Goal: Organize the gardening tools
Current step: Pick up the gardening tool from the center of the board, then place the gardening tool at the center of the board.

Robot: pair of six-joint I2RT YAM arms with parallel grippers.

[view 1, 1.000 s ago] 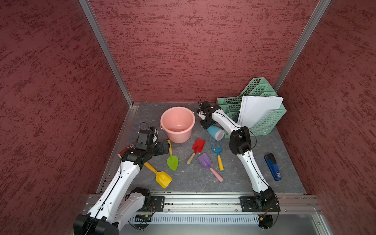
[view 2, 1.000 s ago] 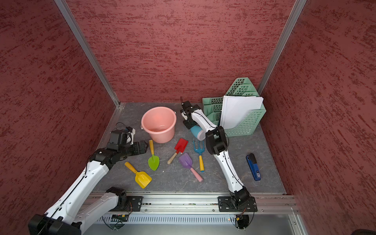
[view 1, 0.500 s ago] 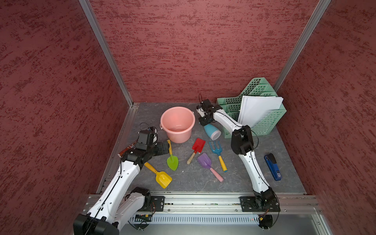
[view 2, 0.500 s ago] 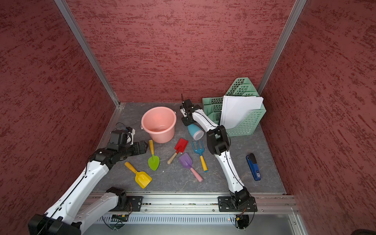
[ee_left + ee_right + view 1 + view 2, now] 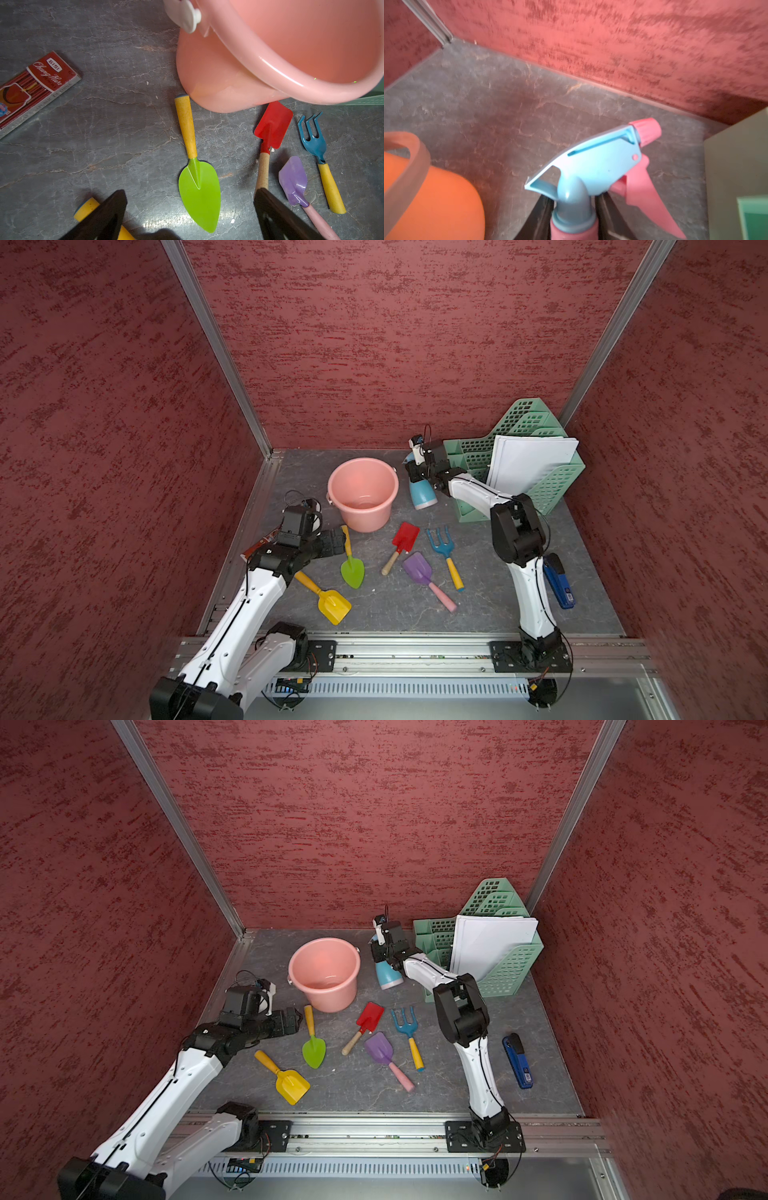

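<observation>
Closest to the rail, the yellow scoop [image 5: 328,601] is lying on the grey table [image 5: 399,616], handle angling back toward the left arm. Just beyond it the purple scoop [image 5: 417,568] is resting with its pink handle pointing at the rail. The green trowel [image 5: 352,571] is lying blade-forward, and the end of its handle is sitting just beside the foot of the pink bucket [image 5: 365,520].

The blue fork [image 5: 441,542] and the red scoop [image 5: 405,536] are sitting side by side, heads toward the bucket. Off to the right, the dark blue stapler [image 5: 559,587] is lying partly behind the right arm.

The left gripper [image 5: 190,191] is hovering low over the trowel with its fingers spread wide and nothing between them. A red pencil box [image 5: 35,87] is lying near the left edge of the table.

Further back, the bucket is standing upright with none of the tools in it. Beside it, the right gripper [image 5: 574,220] is pinching the neck of the light-blue spray bottle [image 5: 422,493]. The bottle is tilting between bucket and organizer, and whether its base is touching the table is unclear.

At the very back, the green file organizer [image 5: 555,485] is holding white sheets [image 5: 528,464].
</observation>
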